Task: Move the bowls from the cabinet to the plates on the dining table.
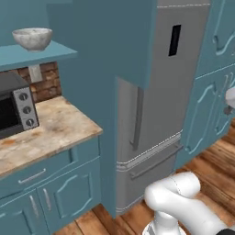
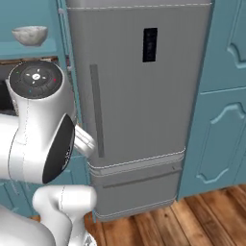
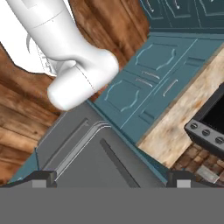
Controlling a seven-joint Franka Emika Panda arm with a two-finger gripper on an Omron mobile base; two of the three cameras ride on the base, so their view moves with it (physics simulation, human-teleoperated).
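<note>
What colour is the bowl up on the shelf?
The bowl is grey-white, marbled like stone. It shows best in the left base view.

A home kitchen: a tall steel fridge [image 2: 137, 105] stands between teal cupboards [image 1: 209, 92], a toaster oven sits on the stone worktop [image 1: 55, 128], brick behind, wooden floor [image 2: 192, 221].

text: none readable | fridge [image 2: 139, 86] panel: dark, blank | oven [image 1: 13, 108] knobs: marks too small to read
</note>
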